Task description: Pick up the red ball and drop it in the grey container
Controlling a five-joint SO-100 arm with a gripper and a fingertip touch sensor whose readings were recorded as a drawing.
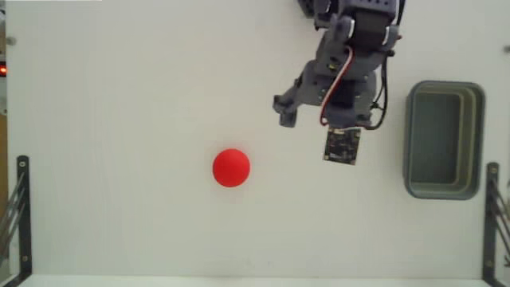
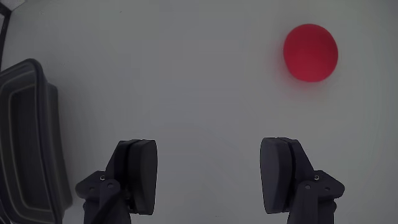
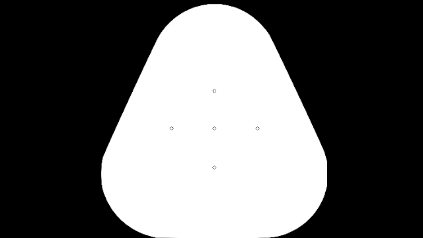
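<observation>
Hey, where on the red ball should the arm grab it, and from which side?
Across its widest middle, coming straight down from above. The red ball is a smooth sphere lying free on the white table, so any pair of opposite sides works. The tool is open wide enough, I judge, to straddle it.

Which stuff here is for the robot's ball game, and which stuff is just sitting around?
For the job:
red ball, alone on the table
grey container, empty
gripper, open, holding nothing

Just around:
black brackets at the table edges
white table
</observation>
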